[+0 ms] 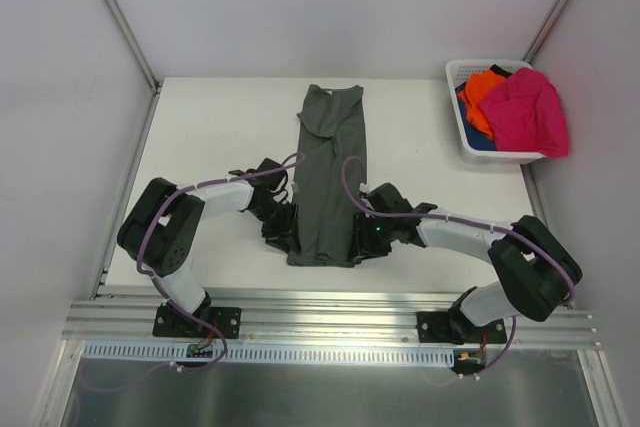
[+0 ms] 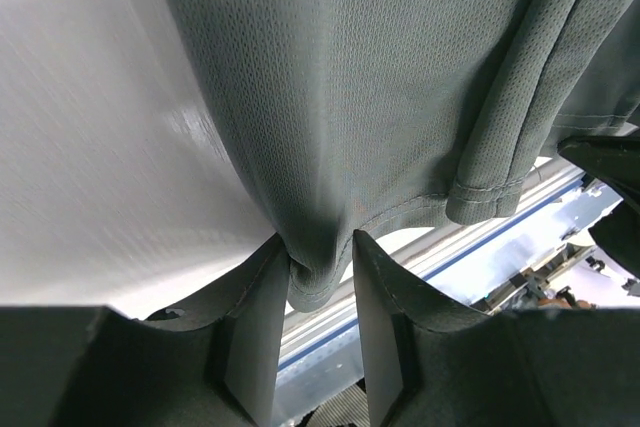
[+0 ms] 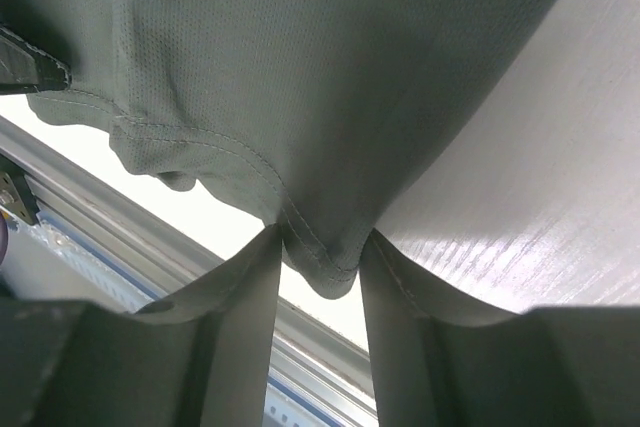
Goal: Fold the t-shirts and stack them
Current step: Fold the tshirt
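our left gripper (image 2: 318, 252) is almost closed. its two fingers (image 2: 252, 332) pinch a small bunch of cloth between them. the cloth is the bottom hem of the grey-green t-shirt (image 1: 330, 172), at its near left corner. our right gripper (image 3: 322, 247) does the same on the other side. its fingers (image 3: 245, 332) squeeze the hem at the near right corner, and a little fold of cloth pokes down between them. so both grippers have hold of the same shirt, with only the thin shirt between them.

from above we see the shirt lying on the white table (image 1: 220, 127), about in the middle. it is folded in to make a long thin strip. its long side runs straight away from us, from the near edge of the table toward the far edge. the hem is the end by our arms, and the neck end points to the far wall. the far end looks a bit rumpled, with one flap lying slanted across it.

well off to the right, at the far right corner of the table, stands a white basket (image 1: 470, 69). a pink t-shirt (image 1: 530, 112) is heaped on it and hangs over its right side. an orange t-shirt (image 1: 482, 92) lies beside the pink one, and a bit of a blue t-shirt (image 1: 480, 139) shows under them.
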Controlling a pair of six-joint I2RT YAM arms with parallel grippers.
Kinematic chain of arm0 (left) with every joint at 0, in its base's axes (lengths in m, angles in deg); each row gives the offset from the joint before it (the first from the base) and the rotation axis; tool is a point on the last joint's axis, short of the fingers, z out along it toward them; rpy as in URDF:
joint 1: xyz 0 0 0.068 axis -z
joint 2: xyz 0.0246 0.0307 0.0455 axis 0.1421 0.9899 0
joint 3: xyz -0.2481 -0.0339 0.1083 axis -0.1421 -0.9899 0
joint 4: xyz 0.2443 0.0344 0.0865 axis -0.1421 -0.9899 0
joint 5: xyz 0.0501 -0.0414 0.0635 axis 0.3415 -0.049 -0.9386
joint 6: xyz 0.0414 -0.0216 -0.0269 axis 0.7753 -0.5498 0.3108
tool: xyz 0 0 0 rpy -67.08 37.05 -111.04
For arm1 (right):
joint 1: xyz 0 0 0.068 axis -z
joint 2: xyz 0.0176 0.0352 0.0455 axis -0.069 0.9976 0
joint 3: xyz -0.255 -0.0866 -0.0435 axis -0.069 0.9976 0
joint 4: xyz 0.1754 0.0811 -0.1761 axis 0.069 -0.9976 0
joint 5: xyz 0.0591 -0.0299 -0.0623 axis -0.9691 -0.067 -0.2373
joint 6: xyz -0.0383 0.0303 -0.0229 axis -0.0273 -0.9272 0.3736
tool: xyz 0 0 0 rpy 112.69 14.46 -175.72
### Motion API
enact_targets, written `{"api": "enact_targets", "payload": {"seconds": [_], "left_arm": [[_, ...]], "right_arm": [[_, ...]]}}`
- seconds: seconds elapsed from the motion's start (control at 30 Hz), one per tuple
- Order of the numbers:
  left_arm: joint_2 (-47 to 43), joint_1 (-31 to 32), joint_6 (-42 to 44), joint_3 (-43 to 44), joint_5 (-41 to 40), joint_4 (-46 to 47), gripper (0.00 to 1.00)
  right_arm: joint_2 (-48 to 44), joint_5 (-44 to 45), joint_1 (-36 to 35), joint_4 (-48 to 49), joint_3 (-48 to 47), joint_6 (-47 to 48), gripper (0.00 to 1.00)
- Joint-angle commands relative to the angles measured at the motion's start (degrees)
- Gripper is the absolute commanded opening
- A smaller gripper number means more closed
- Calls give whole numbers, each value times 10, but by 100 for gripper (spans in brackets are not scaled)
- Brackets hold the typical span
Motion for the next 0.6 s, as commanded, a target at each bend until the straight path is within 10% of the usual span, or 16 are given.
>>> {"api": "enact_targets", "payload": {"seconds": [0.0, 0.13, 0.33, 0.57], "left_arm": [[-4, 7, 3, -20, -38, -2, 33], [-3, 7, 5, -21, -36, -1, 31], [1, 8, 8, -15, -35, -1, 22], [-12, 7, 15, -10, -39, -5, 0]], "right_arm": [[15, 18, -3, -41, 28, 22, 40], [22, 22, -8, -42, 27, 26, 35], [21, 40, -10, -55, 10, 40, 1], [1, 49, -10, -71, 2, 53, 1]]}}
